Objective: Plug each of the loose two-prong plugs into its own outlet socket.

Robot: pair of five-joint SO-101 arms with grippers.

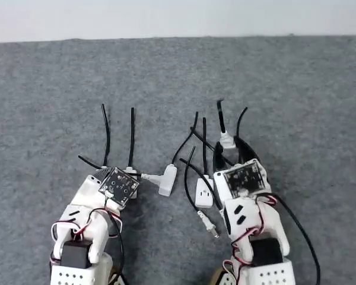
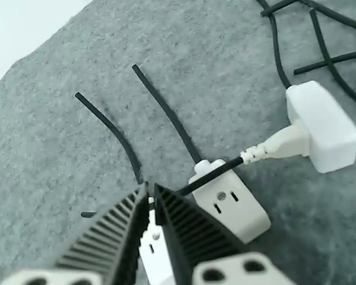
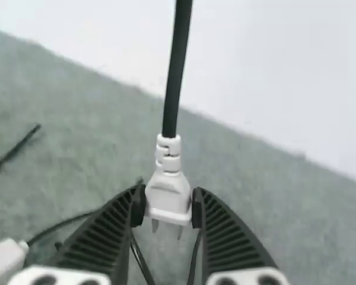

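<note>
Two-prong plugs and their sockets lie scattered on the grey tabletop (image 1: 47, 107), between and just ahead of the two arms. The left arm (image 1: 86, 228) sits at the near left and the right arm (image 1: 255, 228) at the near right. A white socket block (image 1: 168, 178) lies between them, nearer the left arm. A seated plug (image 2: 279, 145) is pushed into its side, and that plug's black cord runs back toward the left jaws. A second socket (image 2: 231, 205), slots facing up, lies just beside the left jaws and under that cord. A third socket (image 1: 203, 193) lies just beside the right arm's wrist. The left jaws are closed almost tip to tip with a white piece (image 2: 153, 252) showing between them; I cannot tell whether it is a plug or a socket. The right jaws grip the held plug (image 3: 168, 190) by the sides of its white body, prongs pointing back toward the wrist, its cord (image 3: 175, 65) running straight away. A loose plug (image 1: 209, 224) lies flat on the tabletop close beside the right arm, at the end of a curved black lead
</note>
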